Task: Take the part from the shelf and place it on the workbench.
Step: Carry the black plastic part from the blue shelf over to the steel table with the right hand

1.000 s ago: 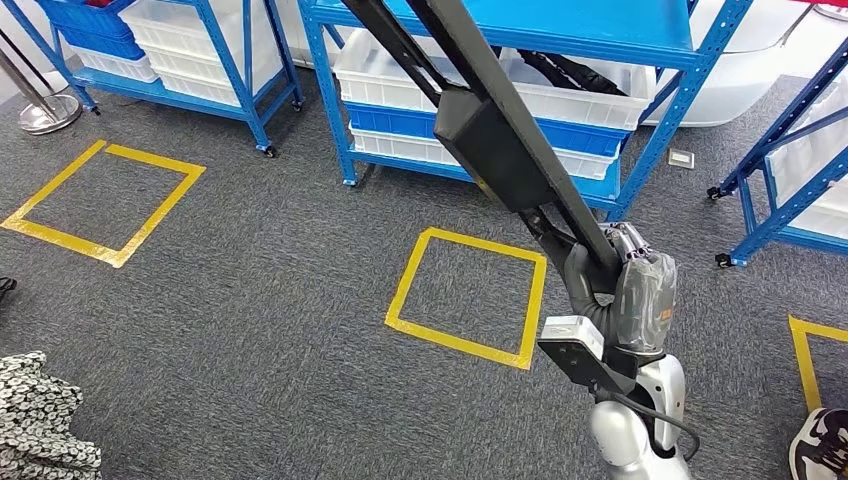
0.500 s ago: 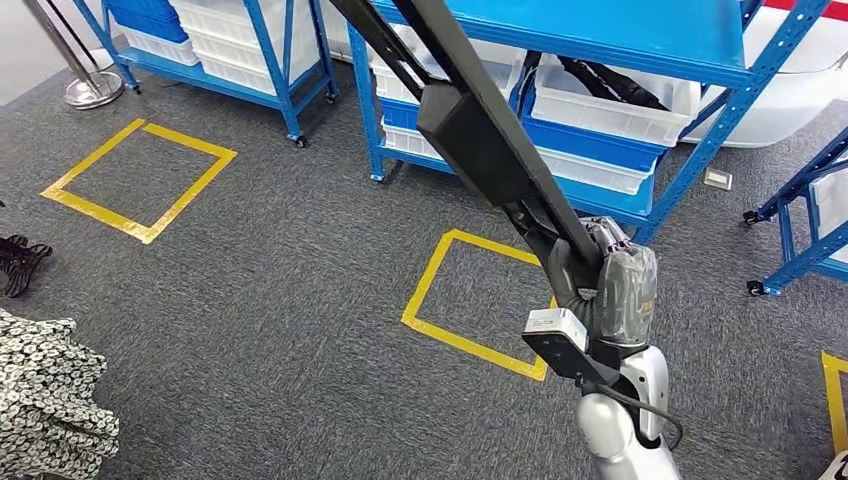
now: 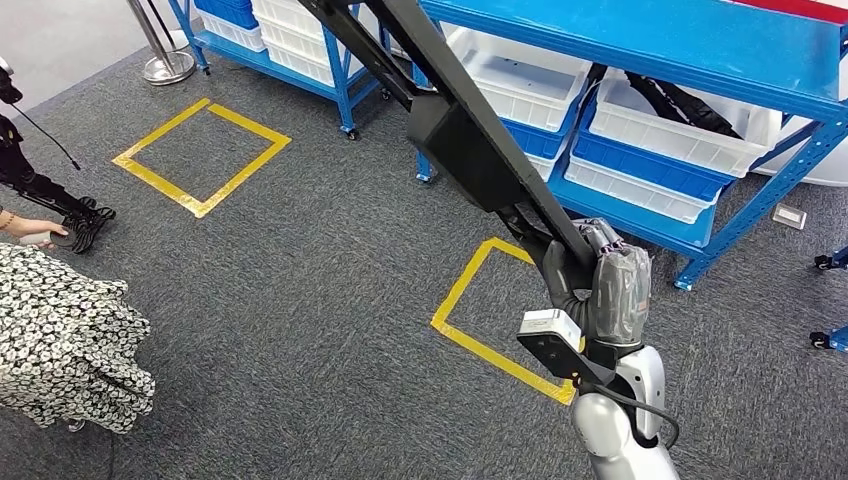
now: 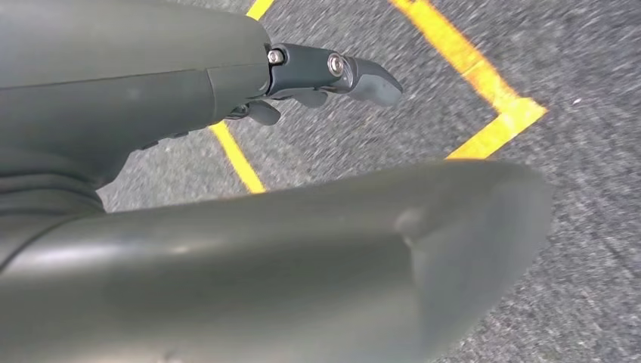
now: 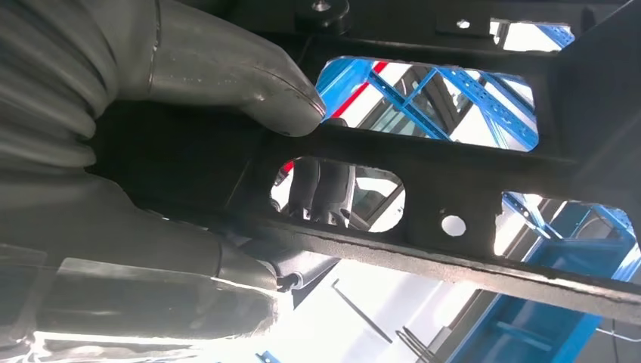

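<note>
We see our right hand (image 3: 592, 278) clenched around the lower end of the long black part (image 3: 470, 140), fingers (image 5: 321, 189) wrapped around its edge, thumb on its face; the part slants away beyond them. Our left hand (image 4: 227, 151) grasps nothing, fingers loosely extended over the carpet.

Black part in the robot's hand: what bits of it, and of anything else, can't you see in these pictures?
- Part: its top end is cut off by the head view's upper edge.
- Right hand: its fingers are mostly hidden behind the part in the head view.
- Left hand: out of the head view; the left wrist view shows it empty.
- Person: cut off by the left edge.
</note>
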